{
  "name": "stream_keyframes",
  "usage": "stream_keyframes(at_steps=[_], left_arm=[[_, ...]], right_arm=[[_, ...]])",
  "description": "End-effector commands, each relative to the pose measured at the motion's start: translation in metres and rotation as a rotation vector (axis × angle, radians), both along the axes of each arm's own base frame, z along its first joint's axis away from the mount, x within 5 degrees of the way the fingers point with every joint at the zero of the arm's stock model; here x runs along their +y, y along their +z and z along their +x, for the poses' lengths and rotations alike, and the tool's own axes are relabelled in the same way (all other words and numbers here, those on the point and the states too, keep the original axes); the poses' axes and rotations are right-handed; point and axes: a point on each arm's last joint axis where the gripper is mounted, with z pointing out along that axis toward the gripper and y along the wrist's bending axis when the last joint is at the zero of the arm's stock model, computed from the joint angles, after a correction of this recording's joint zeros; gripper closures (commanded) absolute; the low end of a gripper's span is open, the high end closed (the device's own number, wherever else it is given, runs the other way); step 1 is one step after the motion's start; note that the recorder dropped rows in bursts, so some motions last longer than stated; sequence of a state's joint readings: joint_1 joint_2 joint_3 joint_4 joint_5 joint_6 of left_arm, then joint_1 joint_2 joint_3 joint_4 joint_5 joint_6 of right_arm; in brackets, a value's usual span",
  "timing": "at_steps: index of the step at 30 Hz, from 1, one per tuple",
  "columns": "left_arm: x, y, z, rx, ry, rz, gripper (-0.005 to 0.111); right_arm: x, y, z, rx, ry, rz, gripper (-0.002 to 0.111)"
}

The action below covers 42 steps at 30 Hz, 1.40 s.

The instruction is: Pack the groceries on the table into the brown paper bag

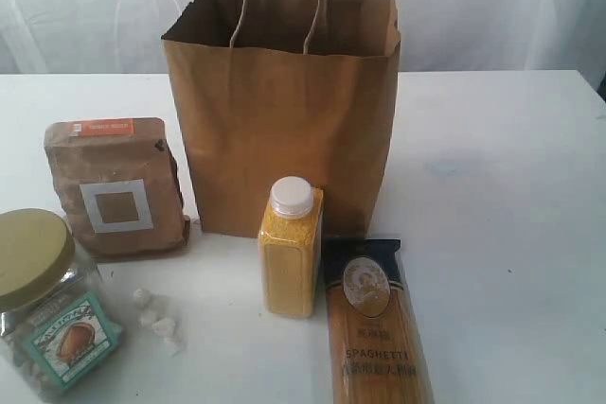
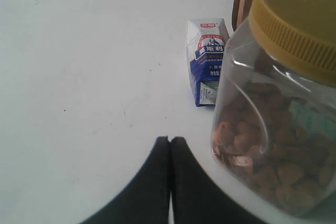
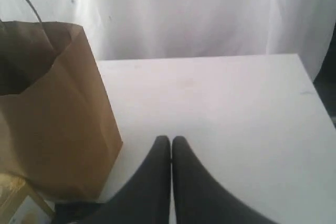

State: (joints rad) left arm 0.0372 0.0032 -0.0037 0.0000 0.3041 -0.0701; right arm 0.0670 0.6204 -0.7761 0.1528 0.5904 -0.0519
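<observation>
The left gripper (image 2: 169,145) and right gripper (image 3: 170,145) are both closed and empty. The brown paper bag (image 1: 284,111) stands open, mouth upward. I think the left gripper must open wide first, then take the gold-lidded jar (image 2: 273,145) just beside it, under the lid. The white table (image 1: 502,186) is plain; a white curtain (image 1: 492,7) hangs behind.

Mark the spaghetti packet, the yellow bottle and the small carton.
spaghetti packet (image 1: 377,338), exterior view, printed front.
yellow bottle (image 1: 290,262), exterior view, yellow body.
small carton (image 2: 206,60), left wrist view, blue front.

The spaghetti packet (image 1: 377,328) runs off the bottom edge; the jar (image 1: 47,305), off the left.
</observation>
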Motion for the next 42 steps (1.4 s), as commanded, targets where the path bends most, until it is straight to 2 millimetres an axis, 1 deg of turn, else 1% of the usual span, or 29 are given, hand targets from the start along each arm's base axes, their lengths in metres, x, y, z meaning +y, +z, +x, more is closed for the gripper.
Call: stream_keyframes(at_steps=[1,3,6,7,9,11,12,15,16,18,19,22,23,27,29,31,37,40,42], left_arm=[[0.000,-0.001,0.000,0.002,-0.002,-0.006,0.107],[0.000,-0.001,0.000,0.002,-0.002,-0.006,0.107],[0.000,-0.001,0.000,0.002,-0.002,-0.006,0.107],[0.000,-0.001,0.000,0.002,-0.002,-0.006,0.107],[0.000,-0.001,0.000,0.002,-0.002,-0.006,0.107],[0.000,-0.001,0.000,0.002,-0.002,-0.006,0.107],[0.000,-0.001,0.000,0.002,-0.002,-0.006,0.107],[0.000,-0.001,0.000,0.002,-0.002,-0.006,0.107],[0.000,-0.001,0.000,0.002,-0.002,-0.006,0.107],[0.000,-0.001,0.000,0.002,-0.002,-0.006,0.107],[0.000,-0.001,0.000,0.002,-0.002,-0.006,0.107],[0.000,-0.001,0.000,0.002,-0.002,-0.006,0.107],[0.000,-0.001,0.000,0.002,-0.002,-0.006,0.107],[0.000,-0.001,0.000,0.002,-0.002,-0.006,0.107],[0.000,-0.001,0.000,0.002,-0.002,-0.006,0.107],[0.000,-0.001,0.000,0.002,-0.002,-0.006,0.107],[0.000,-0.001,0.000,0.002,-0.002,-0.006,0.107],[0.000,-0.001,0.000,0.002,-0.002,-0.006,0.107],[0.000,-0.001,0.000,0.002,-0.002,-0.006,0.107]], right_arm=[[0.001,-0.020,-0.034,-0.011,0.036,0.022,0.108],[0.001,-0.031,-0.047,0.044,0.036,0.072,0.108],[0.000,-0.045,-0.068,0.185,-0.001,0.154,0.108],[-0.002,-0.046,-0.074,0.196,-0.014,0.153,0.108],[-0.006,-0.046,-0.082,0.157,-0.033,0.122,0.108],[-0.013,-0.040,-0.090,0.044,-0.069,0.065,0.108],[-0.018,-0.034,-0.094,-0.044,-0.096,0.026,0.108],[-0.030,-0.014,-0.108,-0.350,-0.178,-0.132,0.108],[-0.034,-0.005,-0.117,-0.481,-0.207,-0.207,0.108],[-0.036,0.003,-0.130,-0.615,-0.233,-0.279,0.108],[-0.037,0.001,-0.136,-0.666,-0.238,-0.296,0.108],[-0.036,-0.009,-0.127,-0.637,-0.236,-0.320,0.108],[-0.035,-0.014,-0.125,-0.615,-0.229,-0.301,0.108],[-0.023,-0.036,-0.110,-0.520,-0.112,-0.028,0.108],[-0.020,-0.047,-0.105,-0.471,-0.092,0.027,0.108],[-0.019,-0.059,-0.099,-0.412,-0.092,0.017,0.108],[-0.014,-0.107,-0.082,-0.220,-0.113,0.054,0.108],[-0.015,-0.131,-0.075,-0.144,-0.143,0.037,0.108],[-0.016,-0.143,-0.072,-0.114,-0.167,0.019,0.108]])
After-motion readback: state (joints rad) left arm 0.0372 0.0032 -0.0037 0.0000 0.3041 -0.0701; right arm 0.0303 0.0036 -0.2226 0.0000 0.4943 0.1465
